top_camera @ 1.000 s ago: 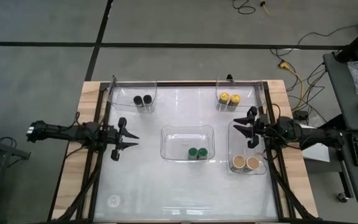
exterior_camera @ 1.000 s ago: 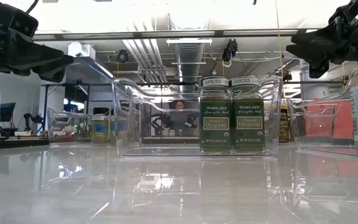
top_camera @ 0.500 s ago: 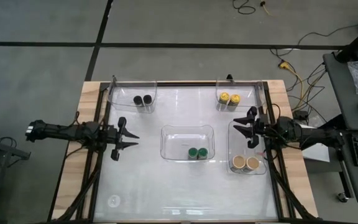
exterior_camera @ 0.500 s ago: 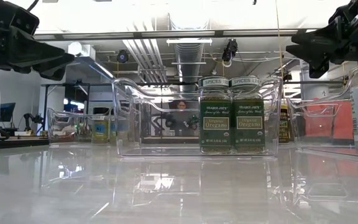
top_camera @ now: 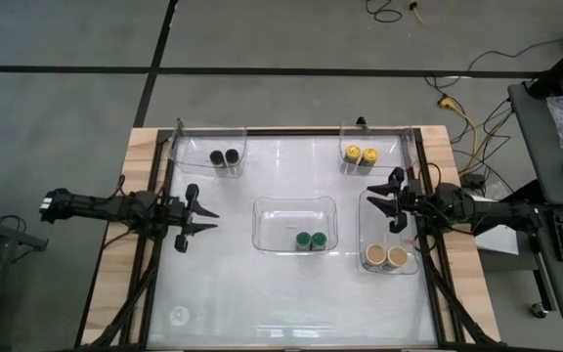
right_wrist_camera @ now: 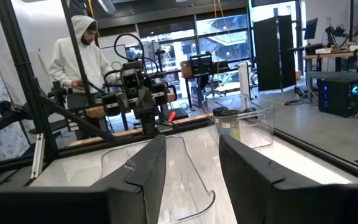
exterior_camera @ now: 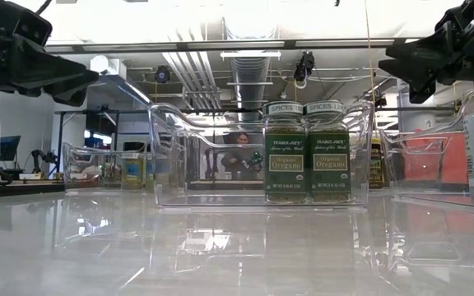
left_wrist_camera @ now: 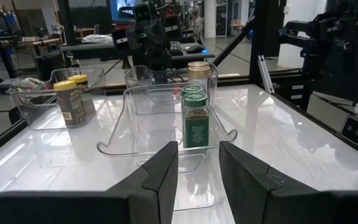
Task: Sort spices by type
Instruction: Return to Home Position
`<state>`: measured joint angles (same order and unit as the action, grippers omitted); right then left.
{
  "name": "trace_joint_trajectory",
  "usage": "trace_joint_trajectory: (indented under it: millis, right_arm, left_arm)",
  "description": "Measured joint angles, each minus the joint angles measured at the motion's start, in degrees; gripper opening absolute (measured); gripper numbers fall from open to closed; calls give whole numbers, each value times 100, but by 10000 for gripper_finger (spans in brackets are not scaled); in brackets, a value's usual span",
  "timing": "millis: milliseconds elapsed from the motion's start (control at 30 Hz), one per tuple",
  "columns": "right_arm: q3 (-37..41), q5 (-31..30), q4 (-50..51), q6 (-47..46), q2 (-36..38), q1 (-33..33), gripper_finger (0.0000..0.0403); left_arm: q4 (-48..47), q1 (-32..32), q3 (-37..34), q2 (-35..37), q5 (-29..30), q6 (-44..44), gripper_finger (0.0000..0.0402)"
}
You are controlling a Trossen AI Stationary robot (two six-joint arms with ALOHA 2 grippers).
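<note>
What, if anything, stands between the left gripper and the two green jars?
Only the clear wall of the middle bin: the green jars stand inside it, toward its right side, while the left gripper hangs open outside its left wall. The right gripper waits across the table.

The far-left tray (top_camera: pixel 194 152) holds two spice jars (top_camera: pixel 224 157), the far-right tray (top_camera: pixel 387 152) another pair (top_camera: pixel 360 154). Two oregano jars (top_camera: pixel 311 240) stand in the centre tray (top_camera: pixel 277 220), at its near right corner; a fourth pair (top_camera: pixel 386 256) stands in the right-edge tray (top_camera: pixel 384 238), at its near end. The left gripper (top_camera: pixel 211 220) hangs left of the centre tray, the right gripper (top_camera: pixel 371 199) over the right-edge tray's far end
</note>
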<state>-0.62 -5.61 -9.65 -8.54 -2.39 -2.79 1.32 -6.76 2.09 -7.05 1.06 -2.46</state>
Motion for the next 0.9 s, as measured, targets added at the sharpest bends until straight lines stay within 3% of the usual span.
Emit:
trace_joint_trajectory:
  millis: [500,900]
  right_arm:
    - [0,0,0,6,0,0,118]
    - [-2,-2,0,5,0,0,140]
  left_arm:
    - [0,2,4,0,-11,0,103]
    - [-2,0,9,0,-13,2,103]
